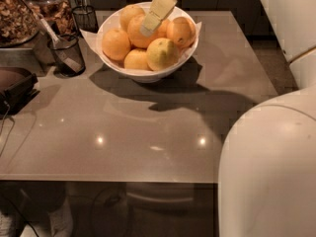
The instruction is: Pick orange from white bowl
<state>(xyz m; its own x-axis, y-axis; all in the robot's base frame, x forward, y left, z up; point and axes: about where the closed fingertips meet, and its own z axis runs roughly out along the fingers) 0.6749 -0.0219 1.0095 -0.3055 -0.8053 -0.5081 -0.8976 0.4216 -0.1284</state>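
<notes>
One bowl (148, 74) on the one surface (148, 132), and the fruit count is on. Five oranges (133, 31) in plain sight, a sixth peeking out just beside the pincer, so call it six. One yellow-green fruit (162, 53) at the front brings it to seven pieces in all. One pincer (147, 28), hanging over the middle of the bowl. Off to the left, two black mesh cups (66, 54), one behind the other.

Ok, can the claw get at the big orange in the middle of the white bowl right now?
Probably yes. The claw hangs right over the orange on top of the pile in the white bowl, and nothing lies between them; neighbouring fruit crowd its sides.
</notes>
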